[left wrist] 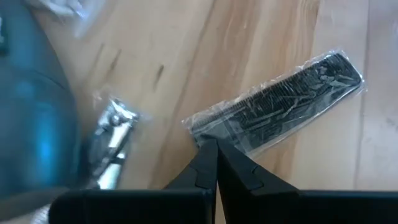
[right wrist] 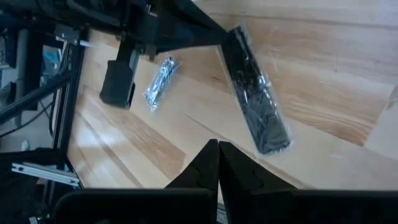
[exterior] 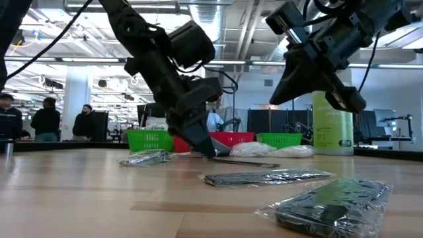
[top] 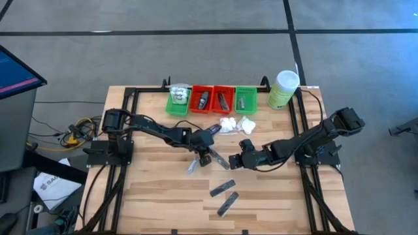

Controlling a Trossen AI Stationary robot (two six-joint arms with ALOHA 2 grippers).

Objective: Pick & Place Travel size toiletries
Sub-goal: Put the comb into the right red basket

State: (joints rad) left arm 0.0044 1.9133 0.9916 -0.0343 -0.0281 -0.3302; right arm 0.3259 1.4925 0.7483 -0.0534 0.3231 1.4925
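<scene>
Jaws shut, left gripper (top: pixel 210 156) beside wrapped comb (top: pixel 218 160)

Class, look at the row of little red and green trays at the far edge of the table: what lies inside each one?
Left green tray: pale wrapped items. Two red trays: a dark piece each. Right green tray: a silvery-grey item. Anything underneath these is covered.
</scene>
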